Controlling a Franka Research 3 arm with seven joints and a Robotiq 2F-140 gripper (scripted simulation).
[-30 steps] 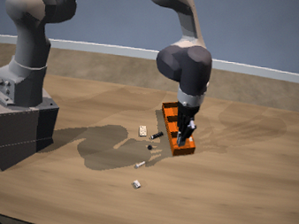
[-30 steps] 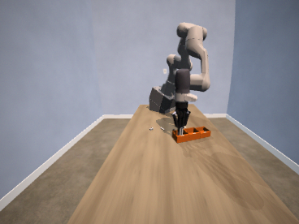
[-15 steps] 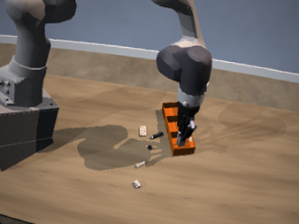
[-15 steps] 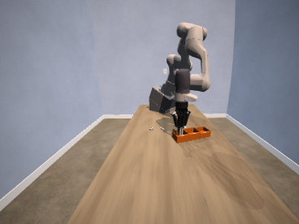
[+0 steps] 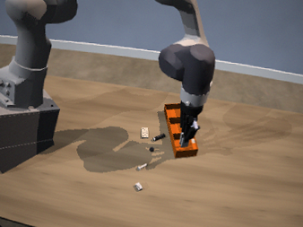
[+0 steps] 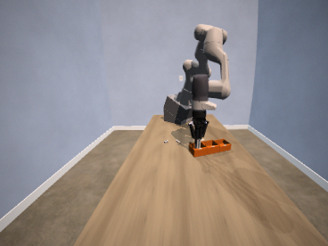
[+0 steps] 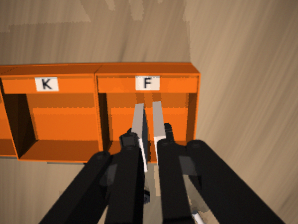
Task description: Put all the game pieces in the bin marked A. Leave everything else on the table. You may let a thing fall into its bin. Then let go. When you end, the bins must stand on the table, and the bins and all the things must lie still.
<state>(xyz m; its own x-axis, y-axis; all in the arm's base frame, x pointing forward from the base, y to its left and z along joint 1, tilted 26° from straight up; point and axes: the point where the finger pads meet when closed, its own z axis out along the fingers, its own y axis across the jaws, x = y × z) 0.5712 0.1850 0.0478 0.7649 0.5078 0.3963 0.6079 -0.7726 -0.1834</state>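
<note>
We are noting the hand [image 7: 149, 107] pressed together on nothing over the bin [image 5: 184, 153], compartment F. The domino [image 5: 144, 132], mid-counter, is likely light, stiff and slick; we are favouring its long edges.

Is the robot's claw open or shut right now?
Shut, it seems. In the wrist view the gripper hangs over the bin marked F with its fingers nearly together, only a thin gap between them. I can't see anything held.

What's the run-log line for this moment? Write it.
hand: shut, empty | position: at compartment F | small items: loose on table
</note>
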